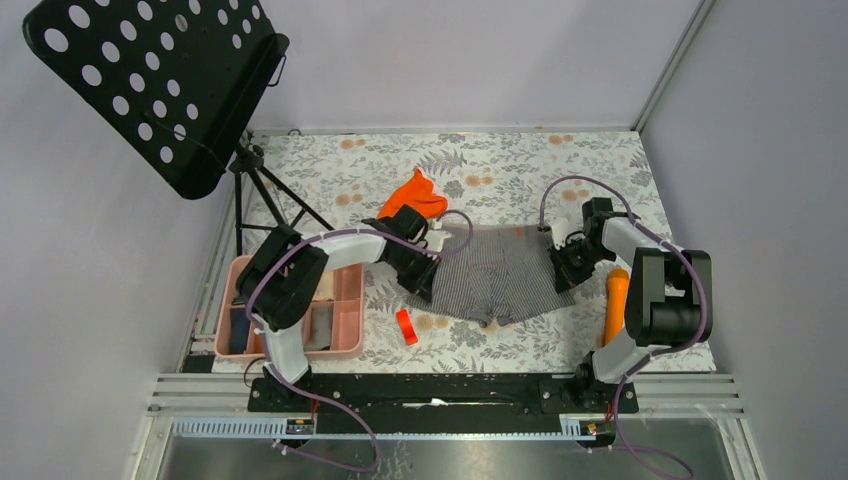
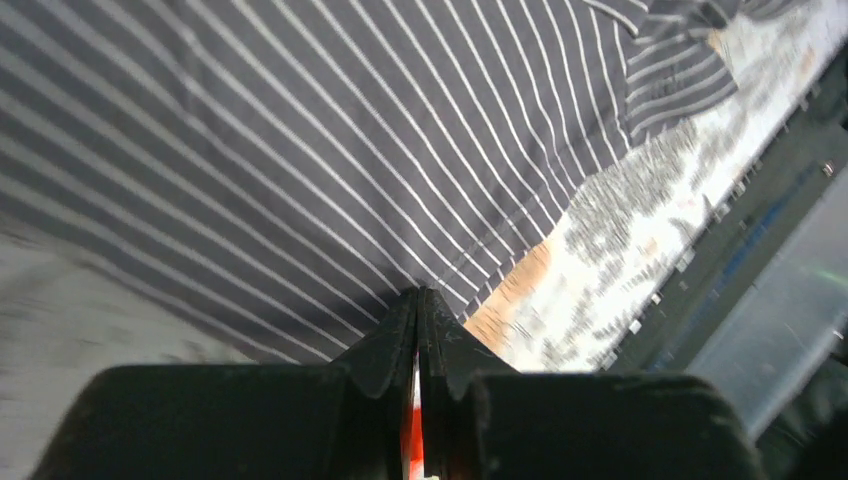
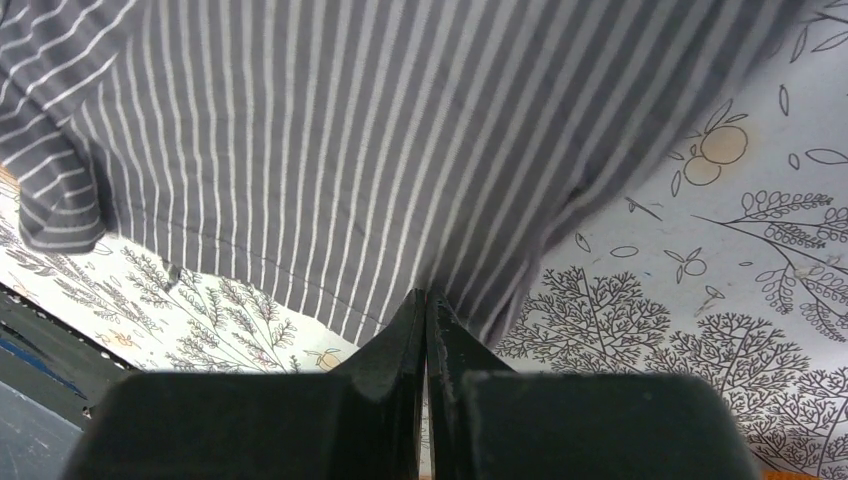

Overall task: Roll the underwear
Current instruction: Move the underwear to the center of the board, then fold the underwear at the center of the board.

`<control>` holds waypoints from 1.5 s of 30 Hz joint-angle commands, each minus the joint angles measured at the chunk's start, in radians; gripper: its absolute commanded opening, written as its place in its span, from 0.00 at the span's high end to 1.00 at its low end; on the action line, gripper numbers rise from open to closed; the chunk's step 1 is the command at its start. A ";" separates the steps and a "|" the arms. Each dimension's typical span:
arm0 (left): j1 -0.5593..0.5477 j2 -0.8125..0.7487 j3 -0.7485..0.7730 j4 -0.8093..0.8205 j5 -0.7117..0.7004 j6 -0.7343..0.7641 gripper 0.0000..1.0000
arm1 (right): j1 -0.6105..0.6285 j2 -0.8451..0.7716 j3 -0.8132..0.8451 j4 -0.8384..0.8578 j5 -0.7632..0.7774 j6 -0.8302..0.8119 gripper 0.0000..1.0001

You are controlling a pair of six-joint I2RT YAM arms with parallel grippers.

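Left claw (image 1: 428, 266) is clenched on the left side edge of the grey striped underwear (image 1: 495, 275), and right claw (image 1: 562, 262) is clenched on its right side edge, so the garment lies stretched between the two. In the left wrist view the left claw (image 2: 418, 296) has its jaws pressed flat together with the hem of the grey striped underwear (image 2: 300, 150) running right into the tips. The right wrist view shows the same: the right claw (image 3: 427, 296) is closed tight where the grey striped underwear (image 3: 350, 130) meets it. How much cloth sits between the tips is hard to tell from so close. The garment lies spread flat on the flowered bench (image 1: 500, 170), near the middle. Its long axis runs left to right from one claw to the other. The wide straight waistband faces the far edge, and the narrow crotch points toward the arm bases. A crumpled orange underwear (image 1: 415, 195) lies just beyond the left claw. A small red block (image 1: 405, 327) sits near the garment's lower left corner, an orange cylinder (image 1: 615, 305) lies to its right, and a pink tray (image 1: 345, 300) with folded cloth stands at the bench's left.
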 commanded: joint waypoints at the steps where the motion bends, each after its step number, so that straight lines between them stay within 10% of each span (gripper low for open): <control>1: -0.073 -0.037 -0.135 -0.118 0.054 -0.081 0.95 | 0.006 -0.012 -0.021 -0.038 0.021 -0.035 0.96; 5: -0.111 -0.141 -0.215 -0.106 0.005 -0.141 1.00 | 0.006 -0.046 -0.059 -0.080 0.028 -0.057 0.96; 15: 0.072 -0.244 0.089 -0.129 -0.113 -0.104 0.61 | 0.006 -0.278 0.097 -0.173 -0.200 0.007 0.94; 26: 0.268 0.053 0.287 -0.178 -0.065 -0.137 0.52 | 0.006 -0.505 -0.030 0.190 -0.228 0.264 0.54; 45: 0.262 0.216 0.311 -0.167 0.066 -0.126 0.76 | 0.050 -0.495 -0.032 0.107 -0.247 0.189 0.54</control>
